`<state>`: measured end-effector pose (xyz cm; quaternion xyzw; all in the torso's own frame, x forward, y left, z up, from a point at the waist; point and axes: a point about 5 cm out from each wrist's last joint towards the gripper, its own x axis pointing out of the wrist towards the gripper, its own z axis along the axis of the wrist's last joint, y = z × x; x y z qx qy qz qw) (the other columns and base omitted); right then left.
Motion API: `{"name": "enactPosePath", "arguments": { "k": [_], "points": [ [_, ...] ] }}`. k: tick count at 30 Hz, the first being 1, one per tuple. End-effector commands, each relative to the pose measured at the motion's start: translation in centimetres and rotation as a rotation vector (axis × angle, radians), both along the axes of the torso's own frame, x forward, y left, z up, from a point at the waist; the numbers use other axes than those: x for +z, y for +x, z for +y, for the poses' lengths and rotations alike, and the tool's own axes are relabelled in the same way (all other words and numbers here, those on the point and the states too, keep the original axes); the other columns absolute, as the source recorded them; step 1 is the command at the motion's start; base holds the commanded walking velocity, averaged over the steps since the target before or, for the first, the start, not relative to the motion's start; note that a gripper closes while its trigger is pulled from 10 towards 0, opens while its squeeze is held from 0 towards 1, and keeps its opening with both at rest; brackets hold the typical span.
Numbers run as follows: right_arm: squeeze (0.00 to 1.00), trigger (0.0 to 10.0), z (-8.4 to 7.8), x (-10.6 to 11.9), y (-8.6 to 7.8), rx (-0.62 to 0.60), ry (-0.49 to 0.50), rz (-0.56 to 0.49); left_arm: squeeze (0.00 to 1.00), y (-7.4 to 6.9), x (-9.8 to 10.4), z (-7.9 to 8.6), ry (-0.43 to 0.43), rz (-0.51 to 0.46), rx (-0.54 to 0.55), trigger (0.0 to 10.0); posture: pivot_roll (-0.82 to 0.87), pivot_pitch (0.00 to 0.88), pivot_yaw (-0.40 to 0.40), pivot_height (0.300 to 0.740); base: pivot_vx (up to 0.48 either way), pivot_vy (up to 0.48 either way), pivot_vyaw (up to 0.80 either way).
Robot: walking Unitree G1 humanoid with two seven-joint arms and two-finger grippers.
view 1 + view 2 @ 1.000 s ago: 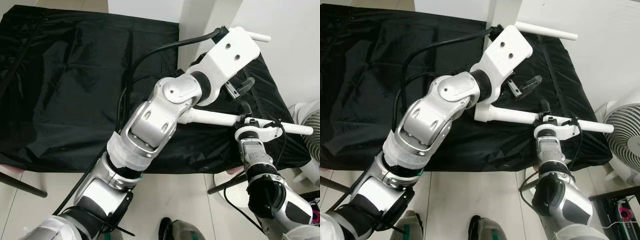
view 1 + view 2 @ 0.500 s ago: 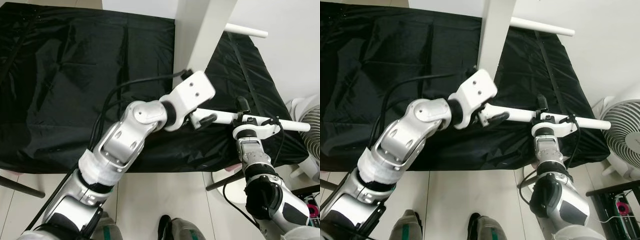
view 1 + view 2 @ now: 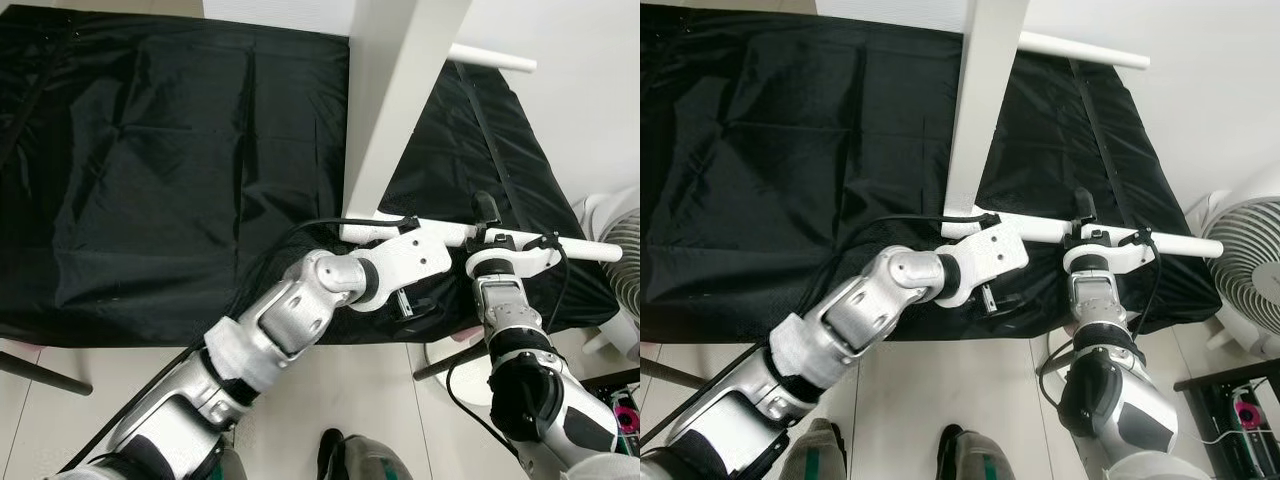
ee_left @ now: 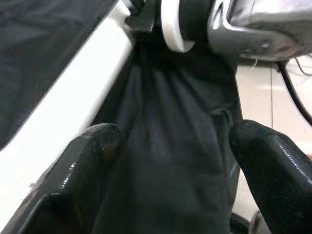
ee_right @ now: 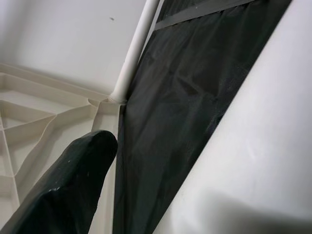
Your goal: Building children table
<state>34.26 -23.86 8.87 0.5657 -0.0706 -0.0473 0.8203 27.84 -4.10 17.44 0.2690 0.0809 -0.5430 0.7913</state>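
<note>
Black cloth (image 3: 150, 180) covers the worktop, which stands against a white wall over pale floor tiles (image 3: 330, 400). Right jaws (image 3: 490, 228) are closed around a white table leg (image 3: 580, 250) lying level across the near right part of the cloth; in the right wrist view that leg fills the side of the frame beside one black finger (image 5: 63, 190). Left jaws (image 4: 170, 161) stand well open with nothing between them, one finger (image 4: 83, 165) just beside the leg, dark cloth showing in the gap. The left gripper sits low at the worktop's front edge, below the leg's attached end. A white tabletop panel (image 3: 400, 90) stands on edge over the cloth, with a second leg (image 3: 490, 60) projecting from it at the back. A fan (image 3: 1250, 270) stands at the right.
</note>
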Motion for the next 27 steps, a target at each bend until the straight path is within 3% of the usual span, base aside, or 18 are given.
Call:
{"name": "enactPosePath", "arguments": {
  "k": [1, 10, 18, 27],
  "points": [
    [0.00, 10.0, 2.5, -6.6, -3.4, 0.069, 0.128, 0.293, 0.00, 0.5, -0.1, -0.2, -0.012, -0.056, 0.091, 10.0, 0.16, 0.191, -0.009, 0.740, 0.000, 0.000, 0.00],
    [0.00, 10.0, 3.3, -6.7, -3.7, 0.088, 0.158, 0.236, 0.00, 4.0, 0.0, -1.9, 0.014, -0.074, 0.217, 10.0, 0.14, 0.196, 0.026, 0.740, 0.000, 0.000, 0.00],
    [0.00, 10.0, 3.7, -6.9, -4.0, 0.089, 0.172, 0.225, 0.00, 4.6, 0.0, -2.2, 0.022, -0.065, 0.234, 10.0, 0.12, 0.203, 0.056, 0.740, 0.000, 0.000, 0.00],
    [0.00, 10.0, 4.6, -6.7, -5.2, 0.094, 0.224, 0.144, 0.00, 5.5, 0.0, -2.6, 0.036, -0.060, 0.245, 10.0, 0.10, 0.223, 0.090, 0.740, 0.000, 0.000, 0.00]
  ]
}}
